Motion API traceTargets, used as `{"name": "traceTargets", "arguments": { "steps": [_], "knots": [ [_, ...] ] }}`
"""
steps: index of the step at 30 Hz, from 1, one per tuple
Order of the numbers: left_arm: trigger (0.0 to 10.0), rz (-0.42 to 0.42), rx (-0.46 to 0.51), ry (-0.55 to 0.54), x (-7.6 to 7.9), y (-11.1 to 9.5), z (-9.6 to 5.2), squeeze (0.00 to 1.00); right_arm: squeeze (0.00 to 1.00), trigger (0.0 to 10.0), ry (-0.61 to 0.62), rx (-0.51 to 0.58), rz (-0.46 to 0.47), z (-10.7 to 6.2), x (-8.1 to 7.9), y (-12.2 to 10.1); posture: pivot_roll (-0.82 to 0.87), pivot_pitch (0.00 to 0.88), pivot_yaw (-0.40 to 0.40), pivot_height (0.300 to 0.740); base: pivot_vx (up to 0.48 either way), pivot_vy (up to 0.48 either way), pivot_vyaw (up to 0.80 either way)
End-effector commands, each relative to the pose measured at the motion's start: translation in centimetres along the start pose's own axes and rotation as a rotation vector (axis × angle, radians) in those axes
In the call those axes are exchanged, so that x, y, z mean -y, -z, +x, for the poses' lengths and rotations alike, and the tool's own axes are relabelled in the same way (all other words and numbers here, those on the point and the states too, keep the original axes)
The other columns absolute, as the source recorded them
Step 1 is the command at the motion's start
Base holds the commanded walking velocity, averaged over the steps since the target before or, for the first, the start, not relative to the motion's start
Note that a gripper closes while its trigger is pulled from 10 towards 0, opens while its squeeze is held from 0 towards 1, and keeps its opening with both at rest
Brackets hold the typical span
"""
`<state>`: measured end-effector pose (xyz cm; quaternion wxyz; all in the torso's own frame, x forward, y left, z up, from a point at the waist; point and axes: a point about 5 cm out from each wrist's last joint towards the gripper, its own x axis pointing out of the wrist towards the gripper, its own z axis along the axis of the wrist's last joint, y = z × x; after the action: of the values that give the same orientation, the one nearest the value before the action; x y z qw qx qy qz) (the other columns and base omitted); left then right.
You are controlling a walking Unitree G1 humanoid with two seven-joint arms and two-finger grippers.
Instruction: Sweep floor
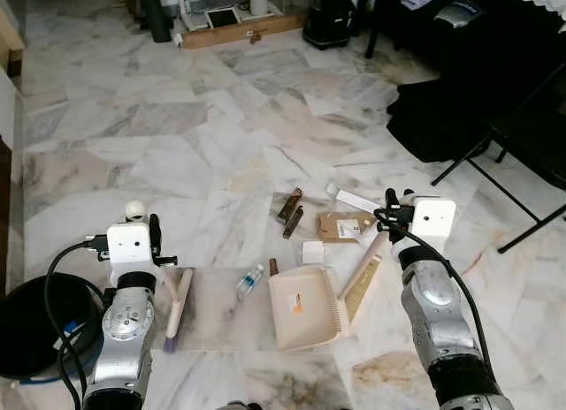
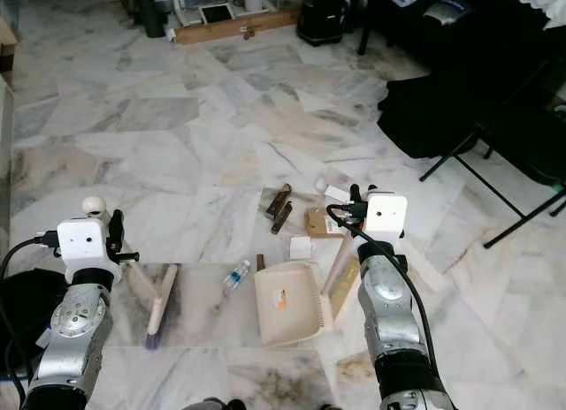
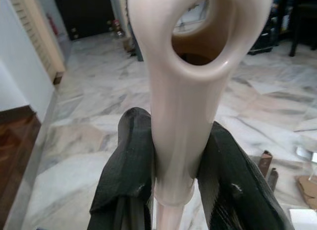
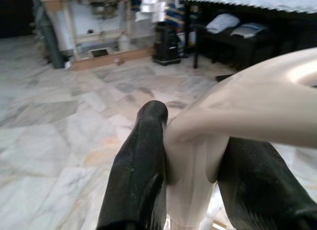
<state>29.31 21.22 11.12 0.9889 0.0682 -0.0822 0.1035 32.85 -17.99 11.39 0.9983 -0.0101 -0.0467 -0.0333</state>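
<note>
Low in the frame, the left gripper (image 3: 173,190) clamps the stiff, light beige plastic brush (image 1: 177,302) by its handle, the right gripper (image 4: 190,185) likewise grips the beige plastic dustpan (image 1: 305,306).

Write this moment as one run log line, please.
left gripper: shut on broom handle | right gripper: shut on dustpan handle | litter: unswept

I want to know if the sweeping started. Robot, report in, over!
Left gripper shut on broom handle. Right gripper shut on dustpan handle. Litter ahead on floor: small bottle, cardboard scrap, brown pieces. Not swept yet.
</note>
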Motion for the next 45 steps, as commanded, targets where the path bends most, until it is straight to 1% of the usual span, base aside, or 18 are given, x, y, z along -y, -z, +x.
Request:
{"name": "traceTargets", "arguments": {
  "steps": [1, 4, 12, 21, 25, 37, 45],
  "knots": [
    [10.0, 0.004, 0.050, -0.005, -0.34, -0.92, 0.22, 0.00, 0.00, 10.0, 0.010, 0.037, -0.001, 0.30, 0.20, -0.92, 0.03, 0.126, 0.030, 0.740, 0.000, 0.311, -0.71],
    [10.0, 0.005, 0.050, -0.003, -0.32, -0.93, 0.22, 0.00, 0.00, 10.0, 0.010, 0.037, -0.002, 0.30, 0.20, -0.91, 0.03, 0.126, 0.030, 0.740, 0.000, 0.314, -0.69],
    [10.0, 0.007, 0.056, -0.002, -0.34, -1.02, 0.27, 0.00, 0.00, 10.0, 0.010, 0.040, -0.011, 0.35, 0.05, -0.91, 0.03, 0.122, 0.032, 0.740, 0.000, 0.284, 0.00],
    [10.0, 0.014, 0.084, 0.029, 0.19, -1.41, 0.35, 0.00, 0.00, 10.0, 0.024, 0.035, -0.013, 0.45, 0.20, -0.87, 0.03, 0.117, 0.035, 0.740, 0.000, 0.000, 0.00],
    [10.0, 0.011, 0.067, 0.040, 0.32, -1.26, 0.38, 0.00, 0.00, 10.0, 0.019, 0.037, -0.018, 0.47, 0.15, -0.91, 0.03, 0.117, 0.036, 0.740, 0.000, 0.000, 0.00],
    [10.0, 0.004, 0.062, 0.048, 0.44, -1.20, 0.33, 0.00, 0.00, 10.0, 0.007, 0.035, -0.013, 0.48, -0.04, -0.90, 0.03, 0.122, 0.034, 0.740, 0.000, 0.000, 0.00],
    [10.0, 0.002, 0.060, 0.048, 0.41, -1.15, 0.30, 0.00, 0.00, 10.0, 0.000, 0.032, -0.011, 0.51, -0.12, -0.88, 0.03, 0.124, 0.032, 0.740, 0.251, 0.000, 0.00]
  ]
}}
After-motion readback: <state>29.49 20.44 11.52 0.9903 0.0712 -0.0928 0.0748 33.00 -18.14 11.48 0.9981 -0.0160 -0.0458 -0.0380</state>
